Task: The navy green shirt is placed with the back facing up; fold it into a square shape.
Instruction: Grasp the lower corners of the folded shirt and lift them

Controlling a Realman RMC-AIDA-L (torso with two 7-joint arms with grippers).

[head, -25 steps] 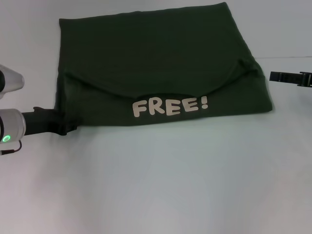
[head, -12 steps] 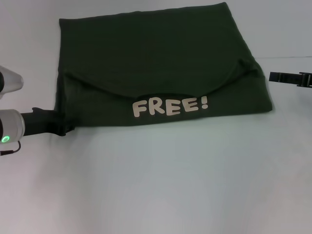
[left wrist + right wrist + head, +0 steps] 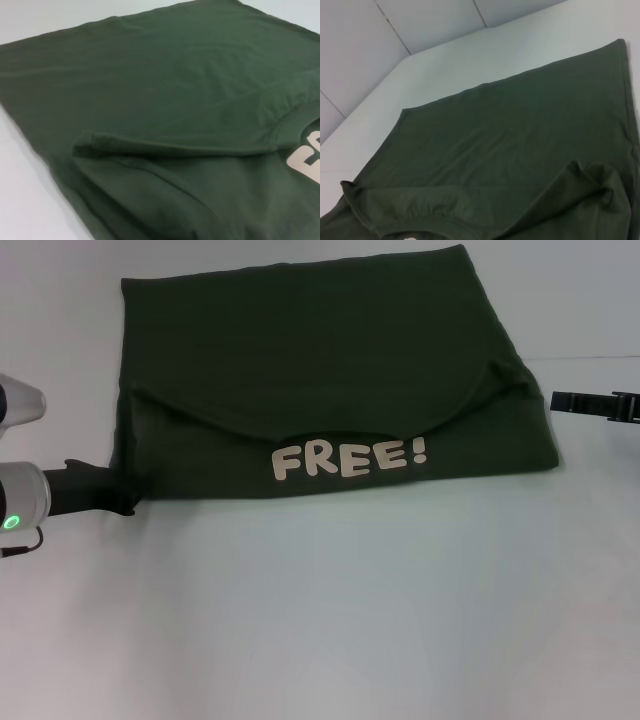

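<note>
shirt [image 3: 320,370], the navy green one, lies mid-table [image 3: 320,620], partly folded, "free!" lettering along its near flap. i see my left gripper [image 3: 125,495] touching its near-left corner, my right gripper [image 3: 558,399] just off its right edge; i cannot tell the left's grip.

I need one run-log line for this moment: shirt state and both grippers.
navy green shirt: partly folded, "FREE!" showing | left gripper: at near left corner | right gripper: beside right edge, apart

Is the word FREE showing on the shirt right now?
Yes, the head view shows cream letters spelling FREE! on the near folded part of the shirt.
</note>
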